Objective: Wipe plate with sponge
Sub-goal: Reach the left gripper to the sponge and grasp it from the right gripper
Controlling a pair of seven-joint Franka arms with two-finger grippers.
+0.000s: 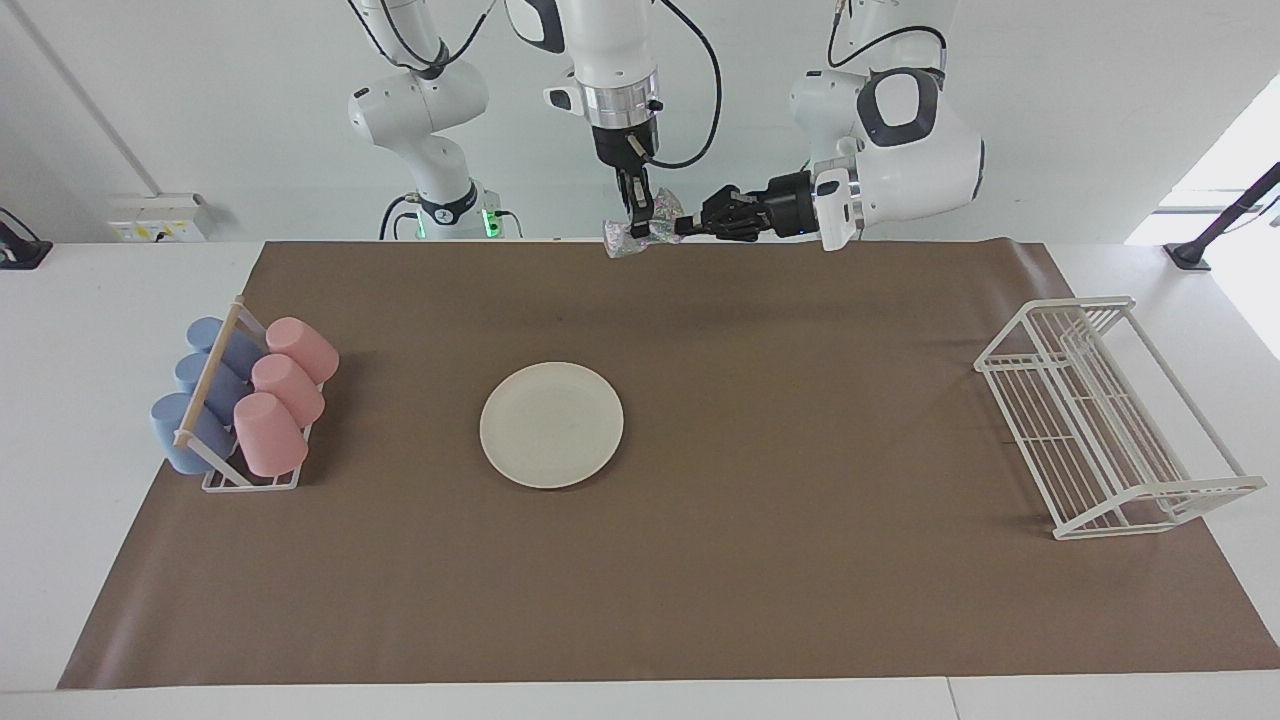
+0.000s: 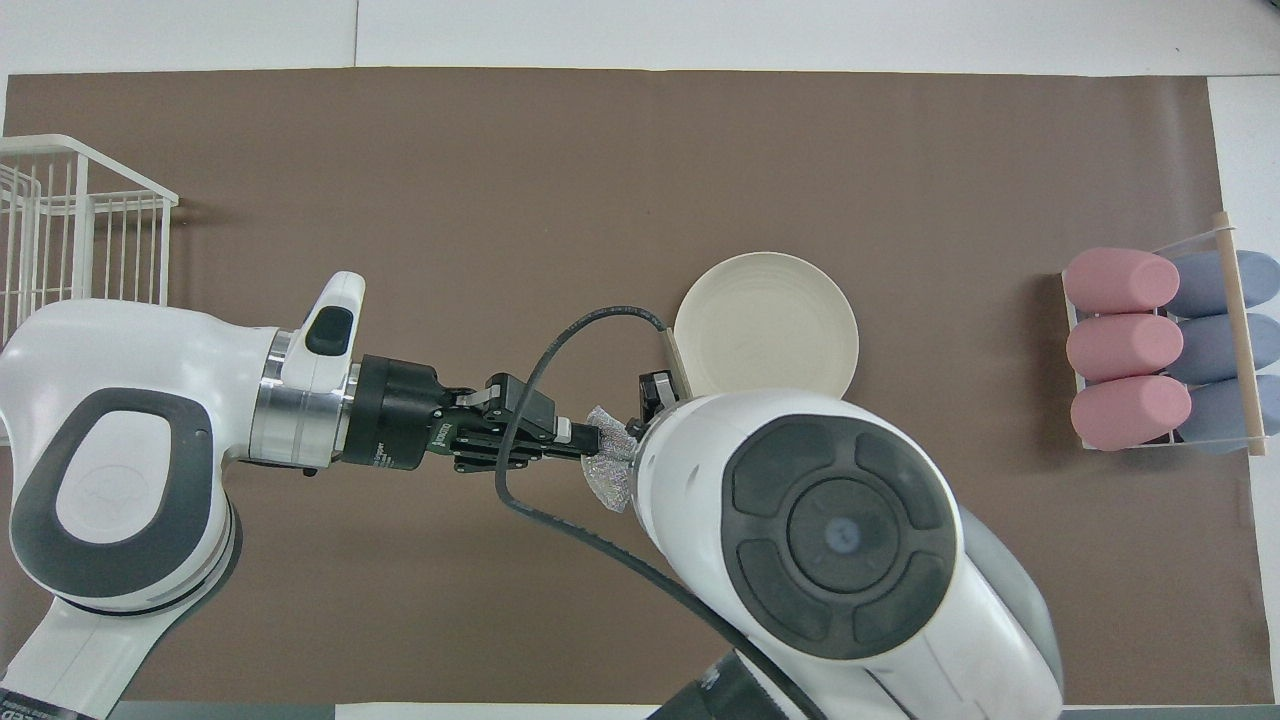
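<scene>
The silvery, crinkled sponge hangs in the air over the middle part of the brown mat. My right gripper points straight down and is shut on the sponge's top; in the overhead view its own arm hides it. From the side, my left gripper lies level and is shut on the sponge's other end. The round cream plate lies flat on the mat with nothing on it, farther from the robots than the sponge.
A small rack of pink and blue cups stands at the right arm's end of the brown mat. A white wire rack stands at the left arm's end.
</scene>
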